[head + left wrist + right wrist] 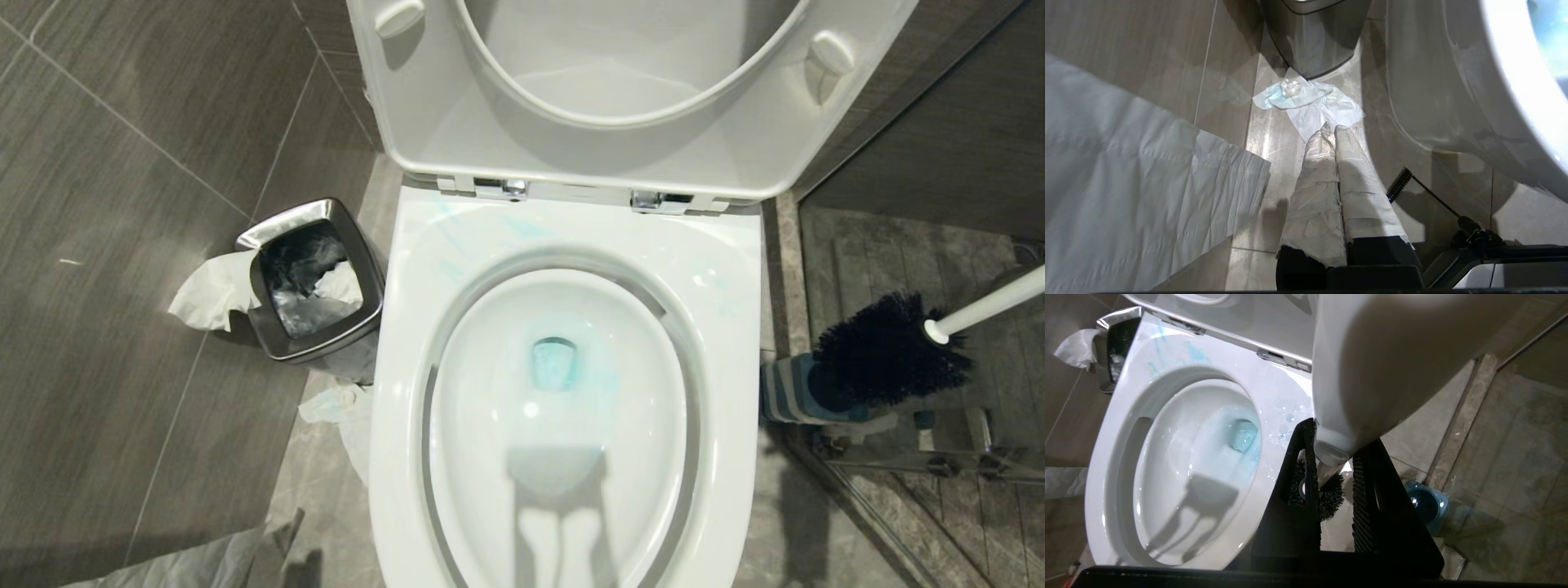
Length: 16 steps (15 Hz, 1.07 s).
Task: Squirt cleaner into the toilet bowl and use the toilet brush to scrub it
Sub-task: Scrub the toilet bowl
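The toilet bowl (571,229) stands open with seat and lid up and blue-tinted water at its drain (555,361). Right of the rim hangs the toilet brush, its black bristle head (886,351) just above the striped holder (788,390) and its white handle (988,306) running out of the head view. My right gripper (1337,435) is shut on that white handle (1372,367), with the bristles (1327,498) below its fingers, beside the bowl (1180,465). My left gripper (1333,128), tape-wrapped, is parked shut and empty low by the bowl's outer wall (1453,81).
A square steel bin (314,278) with tissue (208,290) hanging over its edge stands left of the toilet. Crumpled paper (1306,102) lies on the floor tiles under it. A white sheet (1126,183) hangs near the left arm. A glass partition's base (898,469) runs at the right.
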Motion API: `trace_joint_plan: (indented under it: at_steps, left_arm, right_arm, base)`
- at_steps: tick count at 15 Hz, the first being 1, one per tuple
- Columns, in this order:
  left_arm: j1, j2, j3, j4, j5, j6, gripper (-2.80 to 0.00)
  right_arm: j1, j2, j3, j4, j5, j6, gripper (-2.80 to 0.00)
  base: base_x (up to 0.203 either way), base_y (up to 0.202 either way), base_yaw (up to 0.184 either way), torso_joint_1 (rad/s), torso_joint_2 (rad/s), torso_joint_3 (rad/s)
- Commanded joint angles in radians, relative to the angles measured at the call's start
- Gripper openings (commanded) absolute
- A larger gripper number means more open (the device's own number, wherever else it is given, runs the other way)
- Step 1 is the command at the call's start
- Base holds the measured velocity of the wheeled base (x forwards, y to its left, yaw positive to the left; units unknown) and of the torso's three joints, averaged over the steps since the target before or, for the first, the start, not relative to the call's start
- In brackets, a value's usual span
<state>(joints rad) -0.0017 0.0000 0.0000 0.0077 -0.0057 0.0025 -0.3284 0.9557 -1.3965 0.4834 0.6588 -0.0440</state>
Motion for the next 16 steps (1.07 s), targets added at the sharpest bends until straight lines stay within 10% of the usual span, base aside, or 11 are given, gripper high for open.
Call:
trace_joint_plan:
  at_steps: [1,12,16]
  left_arm:
    - [0.0,0.0,0.002,0.0,0.0,-0.001,-2.8]
    - [0.0,0.0,0.002,0.0,0.0,0.004,-2.8]
    - [0.0,0.0,0.002,0.0,0.001,0.004,-2.8]
  right_arm:
    - [0.022,0.015,-0.007,0.003,0.005,0.0,-2.8]
    - [0.222,0.061,-0.072,0.125,-0.007,-0.136,-2.8]
    - [0.419,0.176,-0.162,0.116,-0.165,-0.139,-2.8]
  base:
    - [0.0,0.0,0.0,0.003,0.0,0.176]
    - [0.0,0.0,0.0,0.002,0.0,0.198]
    - [0.0,0.0,0.0,0.001,0.0,0.2]
